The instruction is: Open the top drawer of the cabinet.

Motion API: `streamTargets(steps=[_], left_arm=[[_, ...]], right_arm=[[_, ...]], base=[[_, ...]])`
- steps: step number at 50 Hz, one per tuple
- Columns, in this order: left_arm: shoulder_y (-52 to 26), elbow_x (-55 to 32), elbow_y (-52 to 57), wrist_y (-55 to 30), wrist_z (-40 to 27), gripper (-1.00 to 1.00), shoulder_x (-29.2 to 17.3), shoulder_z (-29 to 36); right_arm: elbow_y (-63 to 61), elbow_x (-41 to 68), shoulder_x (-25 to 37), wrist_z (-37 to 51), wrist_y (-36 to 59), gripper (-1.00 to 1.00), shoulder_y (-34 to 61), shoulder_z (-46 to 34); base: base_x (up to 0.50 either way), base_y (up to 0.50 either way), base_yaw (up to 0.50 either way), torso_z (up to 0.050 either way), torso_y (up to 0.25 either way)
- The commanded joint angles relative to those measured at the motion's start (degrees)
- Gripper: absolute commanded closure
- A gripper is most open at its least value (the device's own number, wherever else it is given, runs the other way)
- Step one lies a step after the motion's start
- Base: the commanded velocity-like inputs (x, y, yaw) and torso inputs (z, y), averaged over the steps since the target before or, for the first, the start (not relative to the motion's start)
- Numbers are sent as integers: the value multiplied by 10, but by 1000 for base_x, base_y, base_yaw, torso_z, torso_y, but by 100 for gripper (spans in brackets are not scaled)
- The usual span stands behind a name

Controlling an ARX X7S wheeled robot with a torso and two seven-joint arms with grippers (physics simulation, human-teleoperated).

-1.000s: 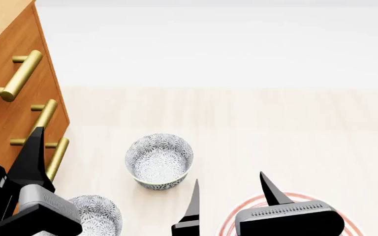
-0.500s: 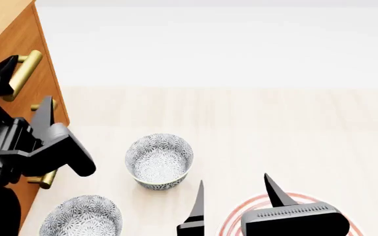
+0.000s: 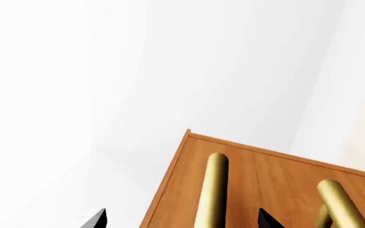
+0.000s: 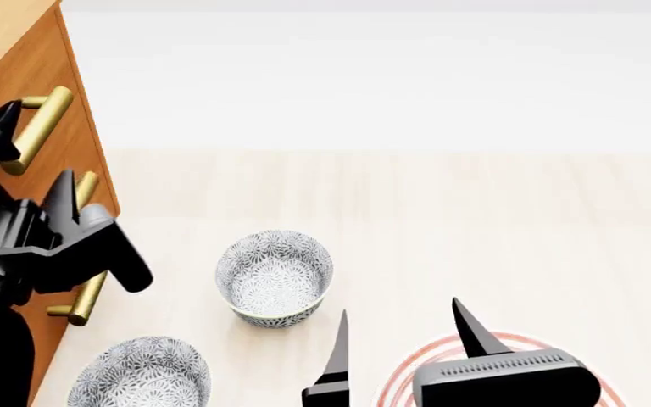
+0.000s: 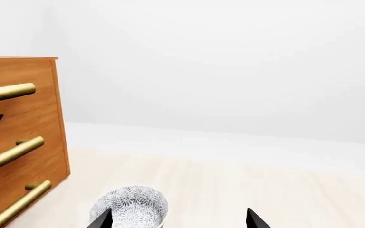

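Reaching for the cabinet's top handle

No brand, label or writing can be read anywhere. The left gripper (image 4: pixel 34 157) is raised against the front of the cabinet (image 4: pixel 3 51), its two black fingers spread apart. One fingertip sits at the near end of the top drawer's brass handle (image 4: pixel 37 129); the other lies beside the handle below it. In the left wrist view, the top drawer (image 3: pixel 246 175) shows only at the lower right, below pale wall, and that handle runs between the two fingertips. The right gripper (image 4: pixel 405 335) hangs low, well apart from the cabinet, jaws open and empty. A patterned bowl (image 4: pixel 274 277) sits just beyond its tips.
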Motion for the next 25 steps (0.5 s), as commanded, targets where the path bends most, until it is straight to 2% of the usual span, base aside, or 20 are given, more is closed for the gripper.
streamTargets(steps=[1, 25], left_arm=[[-14, 4, -42, -3, -22, -100, -2, 6], [-67, 35, -194, -8, -129, -100, 1, 32]], right_arm=[[-2, 3, 3, 3, -4, -100, -2, -1], [12, 4, 5, 7, -11, -100, 1, -10]], base=[[0, 0, 0, 0, 0], [0, 0, 0, 0, 0]])
